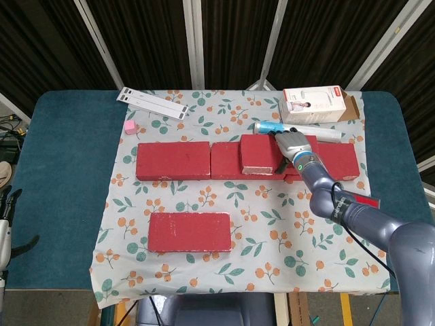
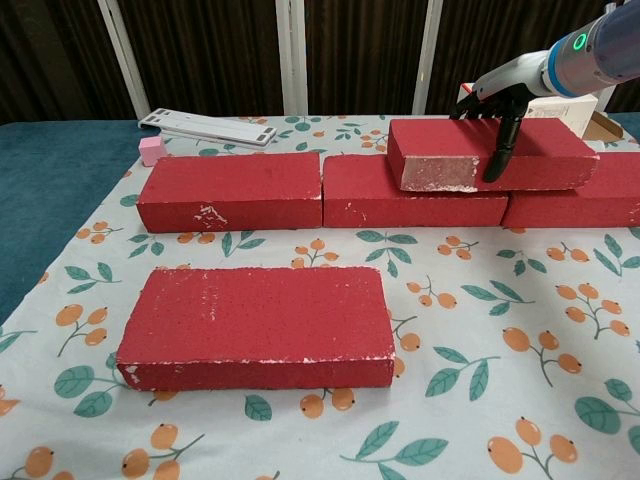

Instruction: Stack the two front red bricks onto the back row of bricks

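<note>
Three red bricks form the back row: left, middle and right. A fourth red brick lies on top, bridging the middle and right ones. My right hand grips this top brick at its middle, fingers over the back edge and one finger down the front face. One red brick lies flat alone at the front left. My left hand hangs at the far left table edge, fingers apart, holding nothing.
A floral cloth covers the table middle. Behind the row lie a white strip, a pink cube, a blue-white tube and a white box. A flat red item lies right of my forearm.
</note>
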Motion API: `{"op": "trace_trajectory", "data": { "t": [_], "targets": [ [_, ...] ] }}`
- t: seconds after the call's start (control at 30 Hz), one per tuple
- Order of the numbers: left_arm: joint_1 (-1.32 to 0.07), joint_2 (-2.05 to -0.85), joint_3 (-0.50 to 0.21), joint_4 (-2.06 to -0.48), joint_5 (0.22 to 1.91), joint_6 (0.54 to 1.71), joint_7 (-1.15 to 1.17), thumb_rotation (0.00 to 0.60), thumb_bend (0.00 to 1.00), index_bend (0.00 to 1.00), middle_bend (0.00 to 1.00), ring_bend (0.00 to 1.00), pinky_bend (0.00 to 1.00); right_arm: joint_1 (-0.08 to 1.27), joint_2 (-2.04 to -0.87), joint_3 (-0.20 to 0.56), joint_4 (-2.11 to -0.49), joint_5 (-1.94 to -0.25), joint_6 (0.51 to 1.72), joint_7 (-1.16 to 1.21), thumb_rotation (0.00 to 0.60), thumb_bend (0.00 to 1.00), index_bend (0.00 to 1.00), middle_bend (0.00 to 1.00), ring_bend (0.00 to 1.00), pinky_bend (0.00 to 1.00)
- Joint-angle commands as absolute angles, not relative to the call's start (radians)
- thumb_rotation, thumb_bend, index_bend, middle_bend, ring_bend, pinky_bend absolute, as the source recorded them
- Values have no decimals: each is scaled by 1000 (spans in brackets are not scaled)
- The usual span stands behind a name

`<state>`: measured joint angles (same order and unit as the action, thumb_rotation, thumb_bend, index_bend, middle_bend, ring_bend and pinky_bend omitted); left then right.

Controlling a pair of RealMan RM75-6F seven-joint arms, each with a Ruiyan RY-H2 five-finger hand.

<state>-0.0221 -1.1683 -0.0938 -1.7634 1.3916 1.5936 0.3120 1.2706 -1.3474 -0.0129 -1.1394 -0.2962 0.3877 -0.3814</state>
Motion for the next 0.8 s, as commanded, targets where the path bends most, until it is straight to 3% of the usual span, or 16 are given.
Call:
{"op": "trace_trajectory", "data": {
  "t": [0.03,0.8],
  "targets": [
    [-22,-1169,-94,-1763,1391,1594,313,600,0,115,32,0,145,1272,-1355,-17,-1130,-302,389,-368,600,68,363,344,158,0],
    [-22,-1169,-95,-1767,1389,1593,313,600,0,116,32,0,145,1294,-1356,-67,-1134,-324,400,-310,600,68,74,99,0,0]
  ]
}}
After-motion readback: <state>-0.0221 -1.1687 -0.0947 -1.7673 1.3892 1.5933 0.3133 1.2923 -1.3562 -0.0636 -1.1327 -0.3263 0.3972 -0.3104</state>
